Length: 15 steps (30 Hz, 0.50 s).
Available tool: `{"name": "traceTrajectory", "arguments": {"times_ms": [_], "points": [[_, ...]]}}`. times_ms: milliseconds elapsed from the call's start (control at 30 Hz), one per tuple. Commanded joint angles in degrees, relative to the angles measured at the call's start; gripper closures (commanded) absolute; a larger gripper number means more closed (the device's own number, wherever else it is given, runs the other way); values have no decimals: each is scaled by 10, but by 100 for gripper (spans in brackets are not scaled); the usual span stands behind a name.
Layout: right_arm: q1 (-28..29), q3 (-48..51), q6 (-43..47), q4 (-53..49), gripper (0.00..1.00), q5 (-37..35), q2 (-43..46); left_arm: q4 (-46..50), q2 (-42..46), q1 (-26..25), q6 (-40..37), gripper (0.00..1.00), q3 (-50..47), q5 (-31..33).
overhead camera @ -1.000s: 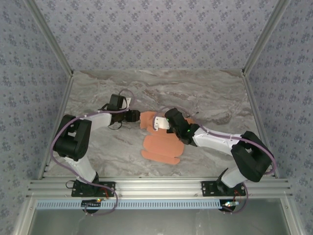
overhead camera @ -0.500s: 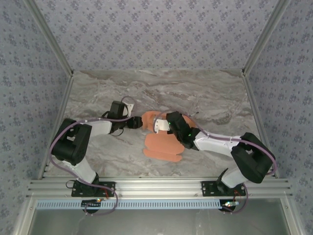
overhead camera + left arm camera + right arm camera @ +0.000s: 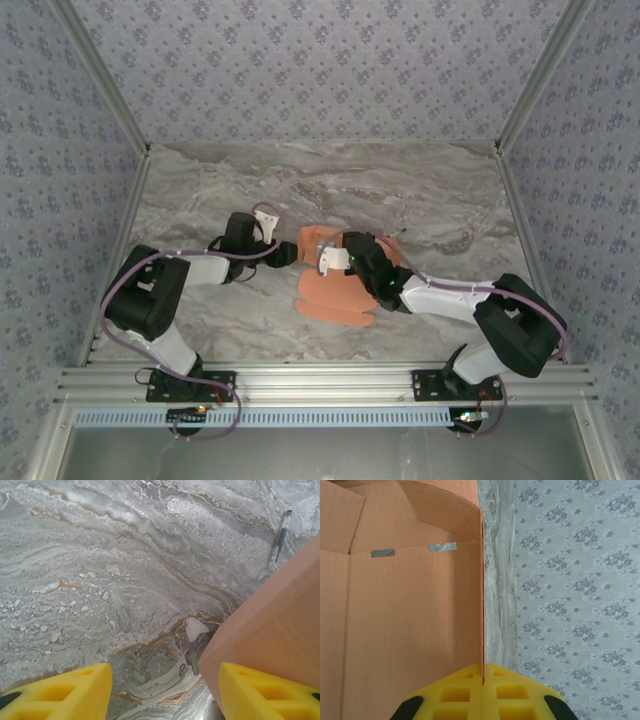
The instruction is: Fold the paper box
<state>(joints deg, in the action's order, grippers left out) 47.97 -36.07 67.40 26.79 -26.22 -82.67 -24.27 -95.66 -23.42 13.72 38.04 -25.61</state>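
Salmon-orange card, the paper box lies partly folded in the middle of the marble table, between both arms.

Left wrist view: the left gripper has its yellow fingers spread, with bare marble between them and card beside the right one.

Right wrist view: the right gripper presses its fingers together, pinching an upright box wall's edge.

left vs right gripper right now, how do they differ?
Left gripper stands open, bare table between its fingers; right gripper is shut, pinching a wall of the paper box. Left has the box beside one finger; right has the card edge between both. Both have yellow fingers.
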Motion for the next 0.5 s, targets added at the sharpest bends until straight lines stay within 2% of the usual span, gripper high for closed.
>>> {"name": "traceTrajectory", "arguments": {"times_ms": [0, 233, 467], "points": [[11, 17, 26, 48, 100, -14, 19, -45, -4, -9, -24, 43, -7, -26], [25, 49, 46, 98, 100, -34, 19, -86, -18, -19, -58, 45, -16, -55], [27, 64, 45, 106, 100, -45, 17, -117, -26, -22, -75, 46, -28, -81]]}}
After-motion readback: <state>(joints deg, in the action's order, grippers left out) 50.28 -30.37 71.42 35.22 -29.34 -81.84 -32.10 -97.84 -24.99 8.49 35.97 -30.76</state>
